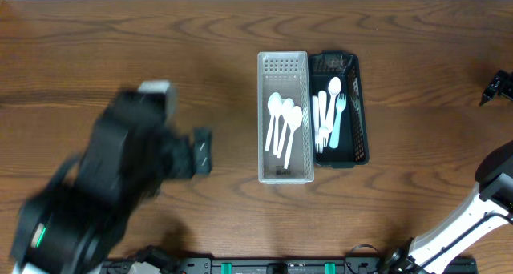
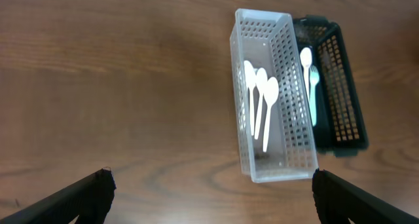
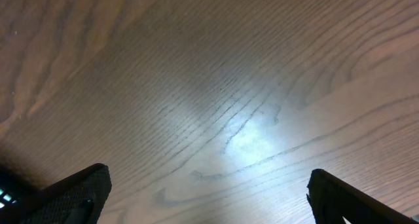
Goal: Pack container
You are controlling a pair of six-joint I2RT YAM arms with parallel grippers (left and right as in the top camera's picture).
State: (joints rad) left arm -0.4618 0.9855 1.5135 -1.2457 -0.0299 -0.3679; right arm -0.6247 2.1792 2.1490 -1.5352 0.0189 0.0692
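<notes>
i see my left gripper spread wide, empty, near the clear basket holding three spoons. my right gripper gapes over the table.

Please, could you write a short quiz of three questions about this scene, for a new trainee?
1. How many white spoons lie in the clear basket?
2. True or false: the left gripper holds a spoon.
3. In the overhead view, the black basket stands: A) left of the clear basket; B) right of it; C) inside it.

Key: 1. three; 2. false, it is open and empty; 3. B.
</notes>
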